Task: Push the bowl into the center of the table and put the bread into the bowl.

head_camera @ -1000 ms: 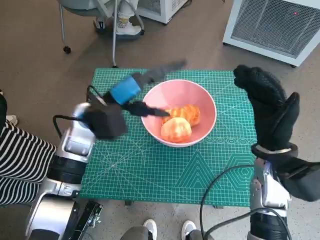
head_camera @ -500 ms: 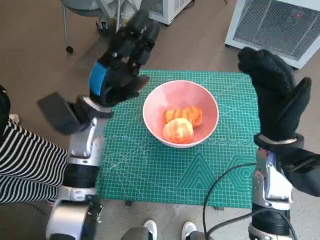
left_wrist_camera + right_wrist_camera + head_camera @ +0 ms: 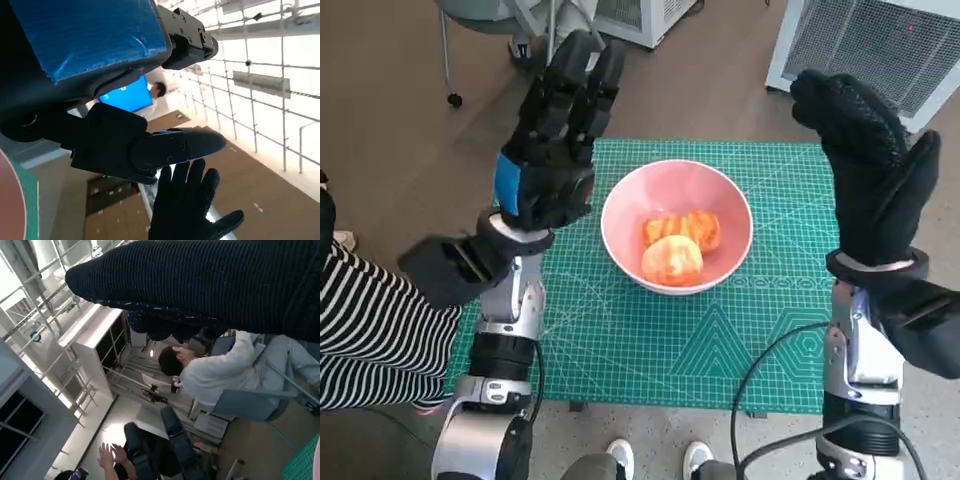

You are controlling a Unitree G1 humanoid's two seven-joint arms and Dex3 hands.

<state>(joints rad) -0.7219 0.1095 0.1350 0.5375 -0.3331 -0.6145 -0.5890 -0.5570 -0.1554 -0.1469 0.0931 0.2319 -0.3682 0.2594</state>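
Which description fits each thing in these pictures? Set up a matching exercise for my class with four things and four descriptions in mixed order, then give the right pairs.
Things
1. bowl
2. bread
3. left hand
4. right hand

Descriptions
A. raised in the air, in a black knitted glove
B. pink, standing on the green mat
C. lying inside the bowl
D. raised in the air, with blue tape on its back

Pairs: 1-B, 2-C, 3-D, 4-A

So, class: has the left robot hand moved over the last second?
Yes. The left robot hand rose from the pink bowl rim, beside the bread, and now is raised, fingers extended, past the table's far-left corner.
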